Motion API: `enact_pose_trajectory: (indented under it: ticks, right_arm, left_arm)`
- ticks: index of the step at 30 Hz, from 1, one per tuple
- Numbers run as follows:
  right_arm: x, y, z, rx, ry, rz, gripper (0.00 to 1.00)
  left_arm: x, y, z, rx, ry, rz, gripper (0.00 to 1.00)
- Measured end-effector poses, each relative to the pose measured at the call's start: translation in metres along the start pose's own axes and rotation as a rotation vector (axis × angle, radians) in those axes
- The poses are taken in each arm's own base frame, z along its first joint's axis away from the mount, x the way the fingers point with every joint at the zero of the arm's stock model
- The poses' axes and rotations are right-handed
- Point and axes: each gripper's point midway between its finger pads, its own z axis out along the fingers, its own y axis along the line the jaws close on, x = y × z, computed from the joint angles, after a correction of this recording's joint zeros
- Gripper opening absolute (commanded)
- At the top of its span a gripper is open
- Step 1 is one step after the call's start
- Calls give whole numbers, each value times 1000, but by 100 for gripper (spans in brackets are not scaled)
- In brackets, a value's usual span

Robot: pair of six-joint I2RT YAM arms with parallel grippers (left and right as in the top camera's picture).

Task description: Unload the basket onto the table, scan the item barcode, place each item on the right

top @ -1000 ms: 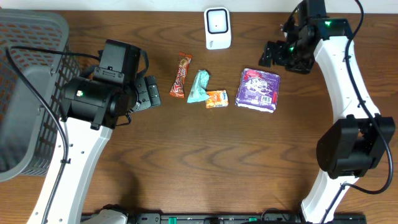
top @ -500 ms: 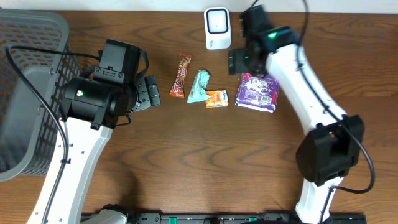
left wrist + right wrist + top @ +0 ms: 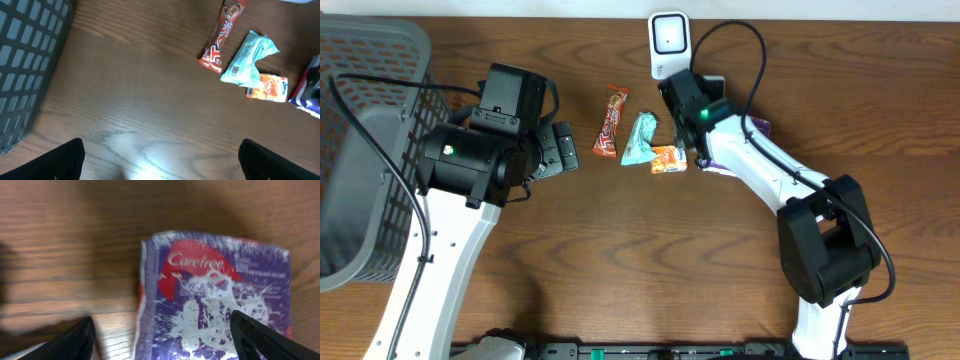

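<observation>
The left claw (image 3: 161, 160) hangs with its jaws wide and holds nothing. Ahead of it on its left stands the grey basket (image 3: 30, 60); its inside looks plain grey from overhead, and I cannot tell whether anything lies in it. Farther ahead on its right lie a red bar (image 3: 222, 35), a teal packet (image 3: 245, 57) and an orange packet (image 3: 267, 87).

The right claw (image 3: 167, 335), jaws also spread and empty, hovers just over the purple Carefree pack (image 3: 220, 300), which lies flat on the table (image 3: 60, 240). A second ago this arm was out past the pack's far side; it has swung in across it, while the left arm has not moved.

Only the overhead view shows more than an edge of the white scanner (image 3: 670, 45), beyond the right arm. Only the blurred right wrist view shows the pack's lettering.
</observation>
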Motion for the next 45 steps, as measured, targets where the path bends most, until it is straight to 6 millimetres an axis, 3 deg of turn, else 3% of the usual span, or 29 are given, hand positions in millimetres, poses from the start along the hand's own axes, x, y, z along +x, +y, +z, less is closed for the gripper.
enact_pose_trajectory:
  ticks: [6, 9, 13, 17, 18, 22, 25, 30, 32, 41, 43, 45]
  right_arm:
    - [25, -16, 23, 64, -2, 3, 77]
    - [34, -27, 31, 101, 6, -2, 67]
    - [42, -39, 34, 145, 27, -13, 42]
    - [44, -46, 30, 177, 44, -27, 4]
    - [42, -48, 27, 184, 46, -29, 1]
    - [24, -50, 9, 162, 57, -21, 1]
    - [-2, -48, -9, 92, 42, 4, 1]
    - [-50, -47, -45, -158, 13, 86, 1]
    - [-59, -48, -52, -261, 26, 114, 1]
    - [-69, -51, -58, -878, 173, 271, 1]
    - [-66, -51, -57, -981, 191, 294, 3]
    - [-55, -54, -50, -1052, 231, 328, 12]
  left_arm:
    - [0, 0, 0, 0, 0, 0, 98]
    - [0, 0, 0, 0, 0, 0, 98]
    - [0, 0, 0, 0, 0, 0, 98]
    - [0, 0, 0, 0, 0, 0, 98]
    - [0, 0, 0, 0, 0, 0, 98]
    - [0, 0, 0, 0, 0, 0, 98]
    - [0, 0, 0, 0, 0, 0, 98]
    - [0, 0, 0, 0, 0, 0, 98]
    - [0, 0, 0, 0, 0, 0, 98]
    - [0, 0, 0, 0, 0, 0, 98]
    - [0, 0, 0, 0, 0, 0, 98]
    - [0, 0, 0, 0, 0, 0, 98]
